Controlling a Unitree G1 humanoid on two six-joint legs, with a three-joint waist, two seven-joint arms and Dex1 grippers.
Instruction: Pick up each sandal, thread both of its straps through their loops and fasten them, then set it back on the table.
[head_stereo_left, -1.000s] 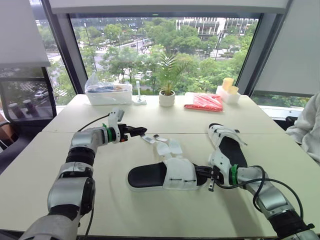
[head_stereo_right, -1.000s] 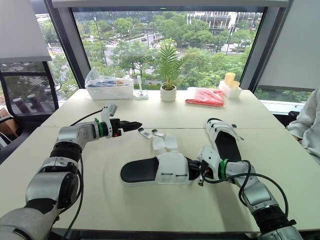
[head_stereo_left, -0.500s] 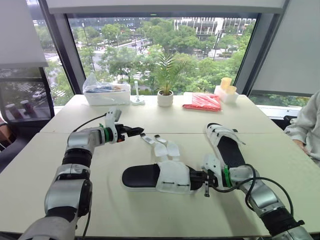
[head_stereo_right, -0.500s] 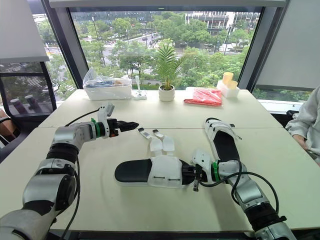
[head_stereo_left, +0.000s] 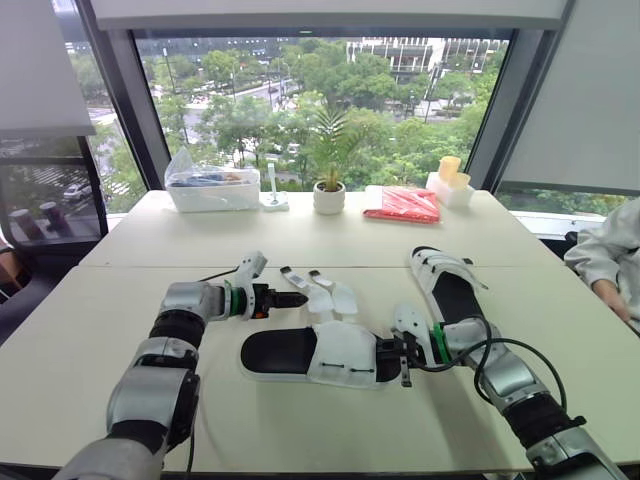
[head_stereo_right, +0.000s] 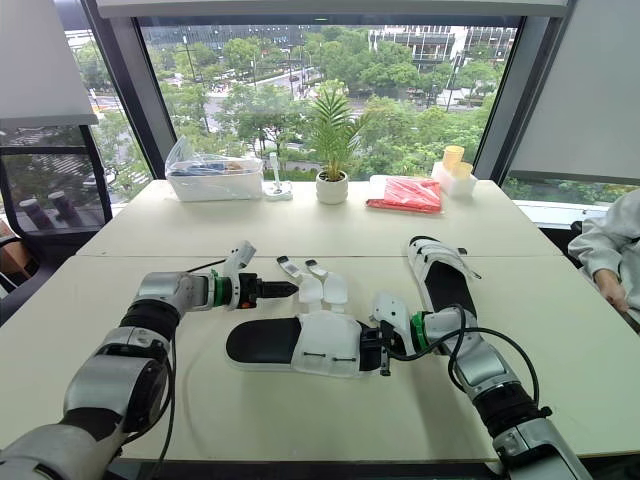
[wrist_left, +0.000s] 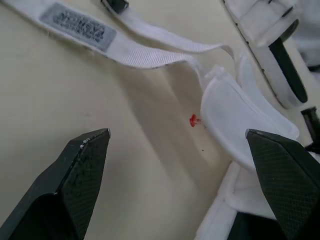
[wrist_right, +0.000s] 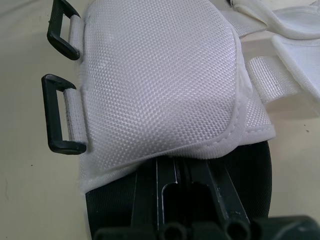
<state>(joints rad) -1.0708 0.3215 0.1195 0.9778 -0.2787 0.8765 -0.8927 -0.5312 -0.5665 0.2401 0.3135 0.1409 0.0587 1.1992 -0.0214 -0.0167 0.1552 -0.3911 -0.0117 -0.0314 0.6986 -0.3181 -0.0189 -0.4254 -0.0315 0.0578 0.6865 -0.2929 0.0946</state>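
I'm looking across the pale cream bench (head_stereo_left: 300, 430), smooth and matte, so anything flat is sliding on it easily. In the middle is lying the black-soled sandal with a white mesh upper (head_stereo_left: 320, 355), toe end toward my right arm. Its twin, the second white-and-black sandal (head_stereo_left: 455, 290), is sitting further back to the right, well apart from my left arm.

My right tool (head_stereo_left: 390, 350) is closed on the near sandal's end, tucked under the padded, woven flap. If that pinch is shallow, I'm expecting the sole to twist out as soon as I'm lifting.

My left tool (head_stereo_left: 297, 298) is hanging wide open, holding nothing, just beside the two loose white webbing straps (head_stereo_left: 320, 288) splayed flat on the bench. They're thin and floppy. I'm risking scraping the bench or catching just one, and limp webbing is likely to fold short of the two black rectangular plastic loops (wrist_right: 55, 120), which are narrow slots on the upper's opposite edge.
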